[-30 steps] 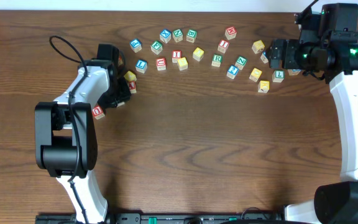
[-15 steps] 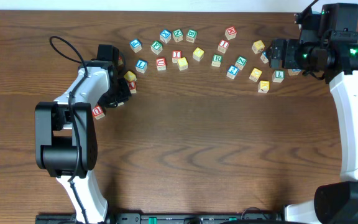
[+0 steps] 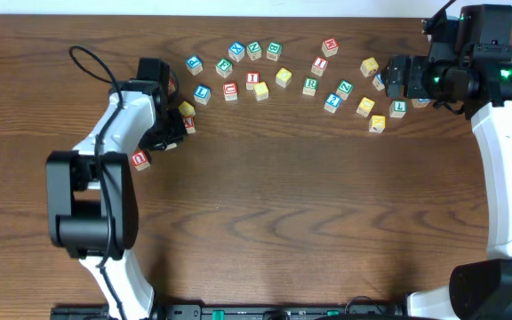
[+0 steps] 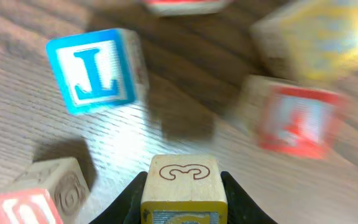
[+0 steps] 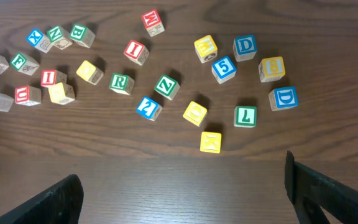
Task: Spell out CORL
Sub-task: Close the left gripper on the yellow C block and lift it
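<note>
Brown wood table [image 3: 327, 196] under everything; left gripper [image 4: 180, 194] pinches a natural-wood block [image 4: 180, 180] near the blue block [image 4: 95, 70], apparently the fetching step, its letter unreadable; next, carry it to bare tabletop and set it down; right gripper [image 5: 181, 186] hangs spread.

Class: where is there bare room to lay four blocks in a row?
Free: the wide bare table in front of the block arc, between the left arm and right arm. Crowded: the arc itself, and around the left gripper with its held block.
</note>
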`<state>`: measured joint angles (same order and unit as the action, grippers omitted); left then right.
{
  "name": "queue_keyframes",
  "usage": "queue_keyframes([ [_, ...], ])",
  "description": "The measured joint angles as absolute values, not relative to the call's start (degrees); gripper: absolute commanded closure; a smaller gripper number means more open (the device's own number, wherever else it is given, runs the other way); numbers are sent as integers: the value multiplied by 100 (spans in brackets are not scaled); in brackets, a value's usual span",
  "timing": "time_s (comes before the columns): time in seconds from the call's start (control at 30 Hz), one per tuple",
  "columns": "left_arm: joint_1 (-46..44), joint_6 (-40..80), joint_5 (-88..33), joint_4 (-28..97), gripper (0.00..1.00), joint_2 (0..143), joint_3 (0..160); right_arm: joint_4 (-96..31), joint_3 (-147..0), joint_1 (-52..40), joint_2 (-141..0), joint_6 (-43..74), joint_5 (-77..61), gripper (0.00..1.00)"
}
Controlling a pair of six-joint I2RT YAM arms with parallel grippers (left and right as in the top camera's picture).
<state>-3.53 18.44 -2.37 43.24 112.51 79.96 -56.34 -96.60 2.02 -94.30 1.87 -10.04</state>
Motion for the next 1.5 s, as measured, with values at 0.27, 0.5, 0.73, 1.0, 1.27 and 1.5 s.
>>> queue_keyframes([
  [0.27, -1153, 1640, -427, 4233, 75, 10575, 8106, -5631, -9660, 202, -9430, 187, -998, 1],
  [0.5, -1896, 1621, -436, 4064, 75, 10809, 8106, -5636, -9660, 202, -9430, 187, -998, 1],
  [0.73, -2237, 1623, -434, 4058, 75, 11085, 8103, -5640, -9660, 202, -9430, 187, -996, 1],
  [1.0, -2526, 1621, -434, 3997, 75, 11091, 8103, -5636, -9660, 202, -9430, 187, -996, 1],
  [1.27, -2565, 1623, -434, 3938, 75, 11091, 8097, -5631, -9660, 202, -9430, 187, -969, 1],
  [1.5, -2565, 1621, -434, 3487, 75, 11091, 7902, -5655, -9660, 202, -9430, 187, -958, 1],
])
